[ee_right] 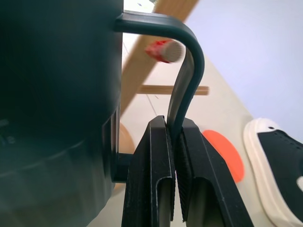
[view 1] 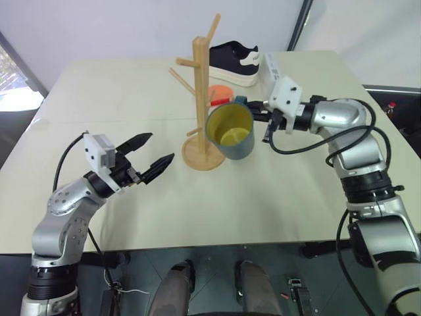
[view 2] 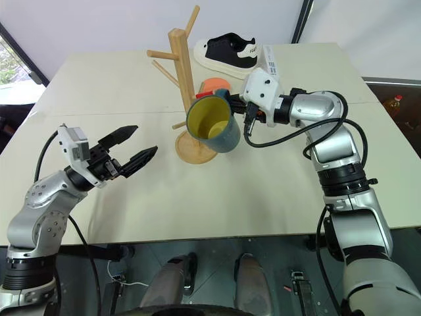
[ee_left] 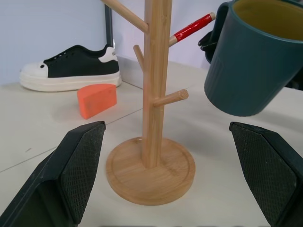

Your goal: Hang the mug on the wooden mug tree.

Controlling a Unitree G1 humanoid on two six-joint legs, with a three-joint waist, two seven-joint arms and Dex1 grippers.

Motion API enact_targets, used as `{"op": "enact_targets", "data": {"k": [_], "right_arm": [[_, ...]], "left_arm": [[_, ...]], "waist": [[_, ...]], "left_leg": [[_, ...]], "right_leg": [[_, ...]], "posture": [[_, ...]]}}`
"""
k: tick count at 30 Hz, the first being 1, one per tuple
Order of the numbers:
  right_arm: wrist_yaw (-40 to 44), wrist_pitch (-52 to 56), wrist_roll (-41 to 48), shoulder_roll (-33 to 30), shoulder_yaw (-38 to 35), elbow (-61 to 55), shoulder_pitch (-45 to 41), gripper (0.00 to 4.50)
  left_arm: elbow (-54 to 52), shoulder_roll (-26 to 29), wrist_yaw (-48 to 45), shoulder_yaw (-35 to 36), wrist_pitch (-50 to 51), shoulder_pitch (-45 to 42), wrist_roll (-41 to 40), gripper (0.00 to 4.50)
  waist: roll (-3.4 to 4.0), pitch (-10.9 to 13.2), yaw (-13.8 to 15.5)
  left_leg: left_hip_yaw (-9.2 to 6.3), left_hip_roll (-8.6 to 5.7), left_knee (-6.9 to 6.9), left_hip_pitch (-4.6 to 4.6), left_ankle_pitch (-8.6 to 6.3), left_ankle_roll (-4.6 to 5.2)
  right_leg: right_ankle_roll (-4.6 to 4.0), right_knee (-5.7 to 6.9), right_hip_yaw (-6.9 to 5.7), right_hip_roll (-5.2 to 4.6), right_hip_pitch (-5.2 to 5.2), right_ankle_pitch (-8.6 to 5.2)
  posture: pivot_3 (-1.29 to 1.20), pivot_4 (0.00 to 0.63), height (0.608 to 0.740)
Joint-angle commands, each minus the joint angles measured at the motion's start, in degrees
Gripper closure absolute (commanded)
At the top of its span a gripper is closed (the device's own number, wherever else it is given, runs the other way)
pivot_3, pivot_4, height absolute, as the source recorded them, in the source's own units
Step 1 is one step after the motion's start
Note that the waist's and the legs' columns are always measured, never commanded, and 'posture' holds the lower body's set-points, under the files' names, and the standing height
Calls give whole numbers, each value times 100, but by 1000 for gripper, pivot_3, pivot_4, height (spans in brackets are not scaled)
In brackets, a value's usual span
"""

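The teal-blue mug (view 1: 230, 131) with a yellow inside hangs in the air, tilted with its mouth toward me, just right of the wooden mug tree (view 1: 200, 99). My right gripper (ee_right: 174, 127) is shut on the mug's loop handle (ee_right: 189, 61). A red-tipped peg (ee_left: 194, 26) of the tree ends right by that handle; in the right wrist view its red tip (ee_right: 163, 51) shows within the loop's opening. My left gripper (view 1: 161, 146) stands open and empty to the left of the tree's round base (ee_left: 150, 170), its fingers (ee_left: 80, 175) apart from it.
A black-and-white shoe (view 1: 237, 62) lies at the far side of the table, with a white box (view 1: 271, 66) beside it. An orange wedge (ee_left: 97, 100) sits behind the tree. The table's front edge (view 1: 197, 247) runs close to me.
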Motion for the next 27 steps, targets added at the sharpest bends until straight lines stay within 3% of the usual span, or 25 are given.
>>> {"op": "enact_targets", "data": {"k": [1, 20, 23, 27], "right_arm": [[40, -181, -31, 72, -82, 130, -358, 4463], [206, -637, -568, 583, 187, 1534, -1185, 4463], [260, -645, -564, 581, 163, 1546, -1185, 3441], [196, -773, -668, 430, 100, 1474, -1123, 1407]], "left_arm": [[-193, 59, 5, 172, -47, -56, -135, 0], [-379, 71, 14, 119, 44, -198, -343, 0], [-391, 74, 14, 111, 44, -205, -349, 0], [-397, 71, 28, 87, 39, -232, -340, 0]], "waist": [[0, 0, 1], [0, 0, -2], [0, 0, -6], [1, 0, -8]], "left_leg": [[1, 0, 0, 0, 0, 0], [2, -1, -1, 2, 1, -2], [2, -1, 0, 2, 2, -2], [1, -1, -1, 3, 2, -2]], "right_leg": [[0, 0, 0, 0, 0, 0], [23, 4, 5, 7, -2, 14], [23, 5, 6, 8, -2, 14], [23, 6, 6, 9, -2, 14]], "posture": [[0, 150, 740], [0, 150, 740], [0, 150, 740], [0, 150, 740]]}}
